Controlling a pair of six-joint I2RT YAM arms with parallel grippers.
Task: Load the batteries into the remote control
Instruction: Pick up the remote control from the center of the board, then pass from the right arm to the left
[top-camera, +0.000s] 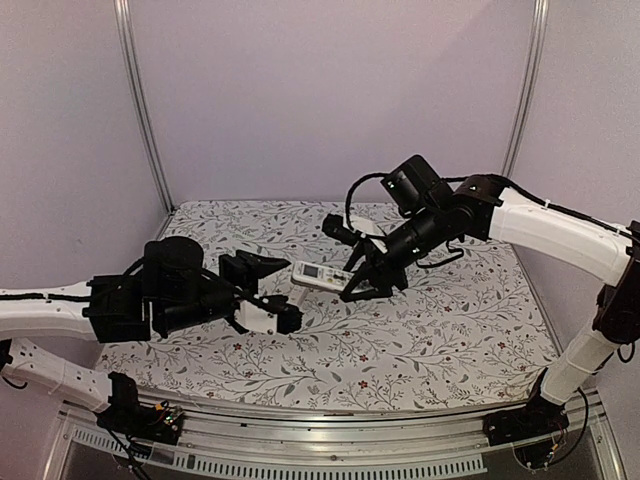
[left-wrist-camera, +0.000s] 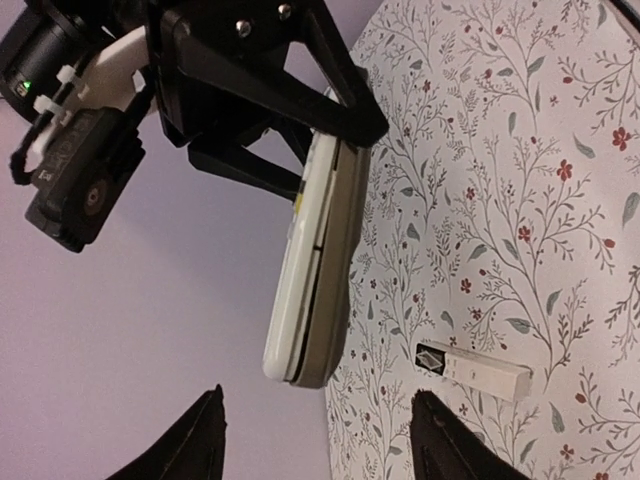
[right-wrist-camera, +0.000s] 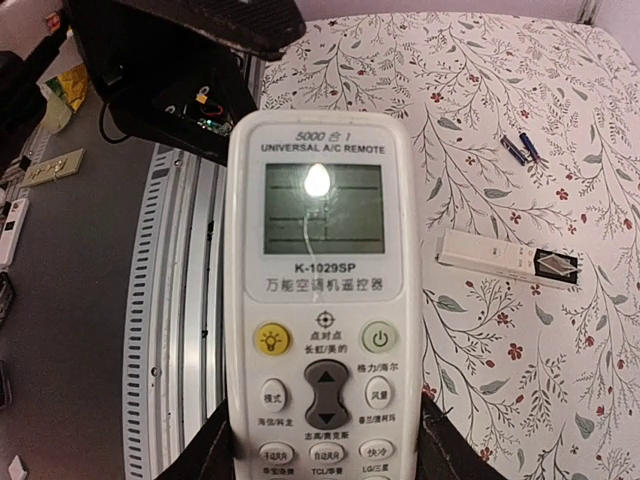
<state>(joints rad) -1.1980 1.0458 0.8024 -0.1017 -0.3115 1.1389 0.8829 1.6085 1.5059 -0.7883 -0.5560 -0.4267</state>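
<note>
1. Flowered cloth (top-camera: 420, 340), lilac walls (top-camera: 330, 100); the remote (right-wrist-camera: 322, 300) hangs above the cloth
2. Our right gripper (right-wrist-camera: 325, 455) pinches its button end; our left gripper (left-wrist-camera: 320, 445) stands open, empty, near the display end
3. The batteries (right-wrist-camera: 521, 148) lie on the cloth, well aside of the right gripper
4. Risk, we think: gripped at one end, the remote could swivel when pushed
5. Its long axis runs straight out of the right jaws, display toward the left gripper

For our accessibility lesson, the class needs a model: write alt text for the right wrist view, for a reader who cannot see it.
A white universal A/C remote fills the frame, buttons toward the camera, gripped at its lower end by the right claw. To its right, on the floral tablecloth, lie a slim white bar and two small batteries.
</note>
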